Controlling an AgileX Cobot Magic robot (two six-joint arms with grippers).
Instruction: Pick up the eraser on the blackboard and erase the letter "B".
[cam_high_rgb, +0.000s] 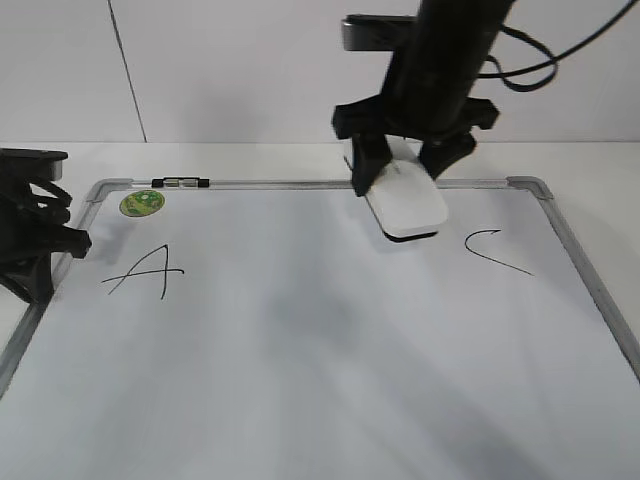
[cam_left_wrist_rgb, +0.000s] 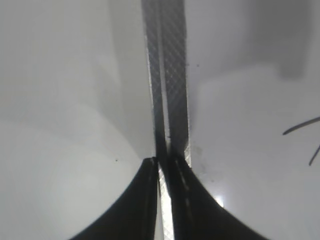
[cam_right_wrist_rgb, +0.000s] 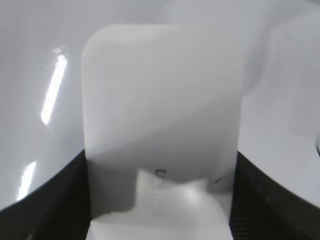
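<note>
- Right gripper (cam_high_rgb: 408, 165) clamps the white oblong plastic eraser (cam_high_rgb: 407, 203) over the grey-framed white blackboard (cam_high_rgb: 300, 330), between "A" and "C"; tilt risks smearing.
- Left gripper (cam_left_wrist_rgb: 165, 162) apparently closed at the frame.
- Letter "B" seemingly absent.

You see a round green sticker (cam_high_rgb: 141, 203) near the far left corner, and just to its right a short black and silver clip on the far edge. The white tabletop (cam_high_rgb: 600, 175) meets a pale wall (cam_high_rgb: 220, 70) behind.
</note>
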